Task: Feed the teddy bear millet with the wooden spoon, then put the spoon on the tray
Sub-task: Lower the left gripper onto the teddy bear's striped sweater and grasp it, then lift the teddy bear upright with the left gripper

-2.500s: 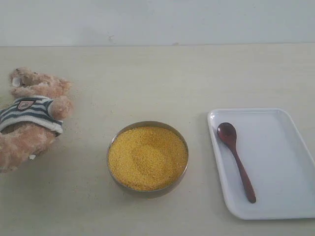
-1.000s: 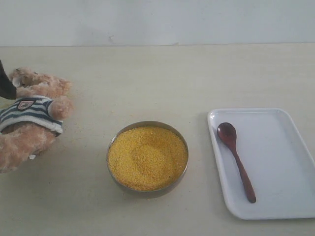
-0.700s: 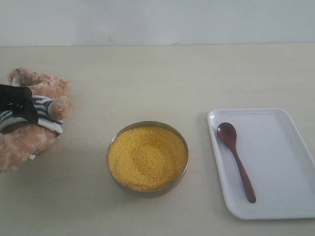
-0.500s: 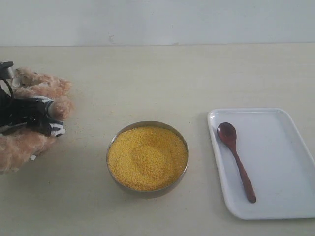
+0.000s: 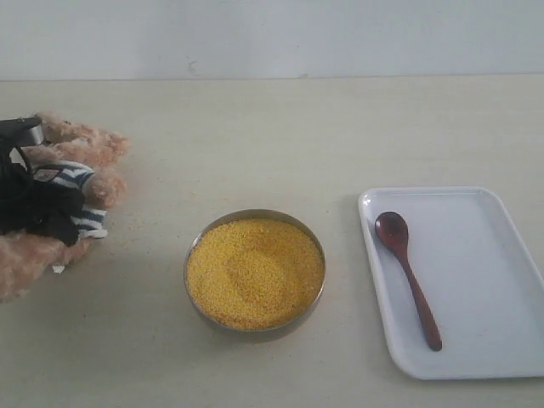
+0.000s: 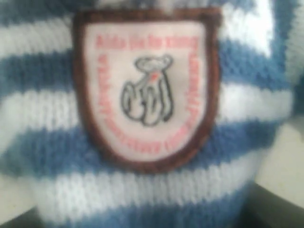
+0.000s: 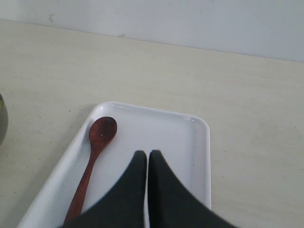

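Note:
The teddy bear (image 5: pixel 85 149) lies at the table's left edge. My left gripper (image 5: pixel 38 208) sits down over its striped torso. Its shirt and badge (image 6: pixel 145 90) fill the left wrist view, and dark fingers show only at the two lower corners, wide apart, with the gripper closed on the torso between them. The millet (image 5: pixel 255 272) fills the metal bowl (image 5: pixel 192 255) at the centre. On the white tray (image 5: pixel 484 280) at the right lies the wooden spoon (image 5: pixel 408 276). My right gripper (image 7: pixel 147 153) is held shut, back from the tray (image 7: pixel 180 142), touching nothing.
A pale wall runs along the table's far edge. Bare tabletop separates the bear, the bowl and the tray. The right arm does not show in the exterior view.
My left gripper came in from the left edge and dropped onto the bear's torso. The bear's head and arm shifted slightly to the right. Bowl, spoon and tray have not moved.

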Controlling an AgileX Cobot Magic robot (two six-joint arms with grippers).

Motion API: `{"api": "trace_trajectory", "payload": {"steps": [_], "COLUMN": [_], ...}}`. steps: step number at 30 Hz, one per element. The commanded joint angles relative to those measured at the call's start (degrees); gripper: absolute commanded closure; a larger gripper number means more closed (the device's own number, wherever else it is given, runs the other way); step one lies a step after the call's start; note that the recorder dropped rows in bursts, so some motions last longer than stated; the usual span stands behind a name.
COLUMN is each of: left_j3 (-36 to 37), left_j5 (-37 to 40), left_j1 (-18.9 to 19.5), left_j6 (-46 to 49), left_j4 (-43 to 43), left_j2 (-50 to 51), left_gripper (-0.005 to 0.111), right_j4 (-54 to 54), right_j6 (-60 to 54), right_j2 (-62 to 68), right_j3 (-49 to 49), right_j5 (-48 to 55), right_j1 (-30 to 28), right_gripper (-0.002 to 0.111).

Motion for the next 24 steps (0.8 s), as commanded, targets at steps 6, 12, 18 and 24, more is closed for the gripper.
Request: {"api": "trace_trajectory", "payload": {"steps": [6,12,18,24], "left_j3": [-0.04,0.35,2.95,5.34], "left_j5": [3.64,8.09,4.74,4.0], "left_j1": [-5.68,-9.2,-9.87,-9.87], "left_j6": [19.85,30.51,30.63,30.62], "left_j4": [-4.28,-3.9,-3.45,-0.05], "left_j2": [-9.71,-13.17,-17.22,-22.87], "left_gripper": [0.103,0.103,0.103,0.103], "right_j4": [-0.05,-0.05,-0.05,-0.05], "right_j6": [-0.13,-0.13,-0.13,-0.72], "right_j2": [-0.26,-0.26,-0.26,-0.26], "right_j3": [-0.04,-0.04,-0.04,-0.04], "right_j5": [-0.02,-0.02,-0.02,-0.91], "right_j1": [-0.17,-0.17,-0.17,-0.17], "right_gripper": [0.107,0.107,0.107,0.107]}}
